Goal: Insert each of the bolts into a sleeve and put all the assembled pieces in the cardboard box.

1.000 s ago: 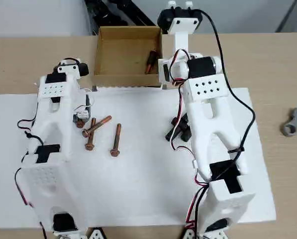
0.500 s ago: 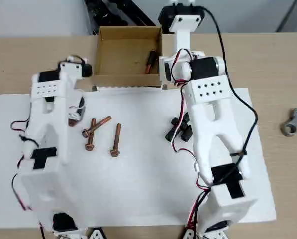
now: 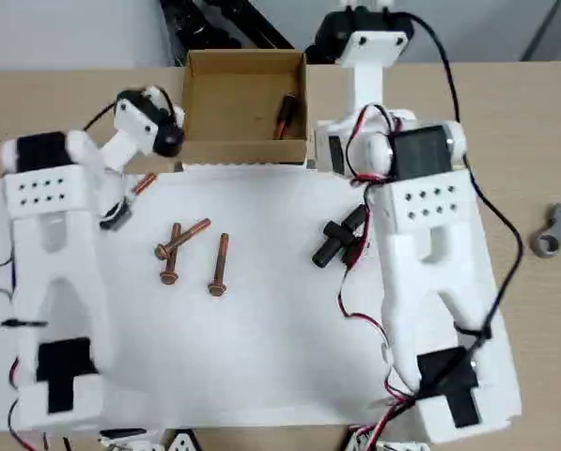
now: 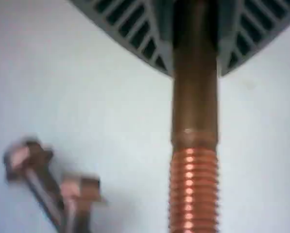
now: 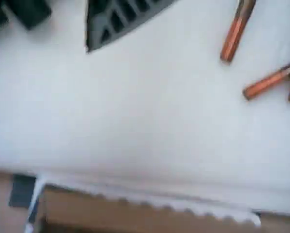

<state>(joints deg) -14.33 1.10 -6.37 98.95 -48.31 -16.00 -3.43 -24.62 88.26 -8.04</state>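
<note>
Left gripper (image 4: pixel 193 34) clamped on a copper bolt (image 4: pixel 193 145) over the white sheet (image 3: pixel 261 329), loose bolts (image 3: pixel 219 265) nearby, right gripper (image 5: pixel 118 19) state unclear

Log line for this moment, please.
left tool: shut on bolt | loose bolts: three | sleeves: by right arm | cardboard box: one piece inside

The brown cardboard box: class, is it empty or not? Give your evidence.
Not empty. The brown cardboard box holds one dark-ended copper piece, lying by a side wall.
</note>
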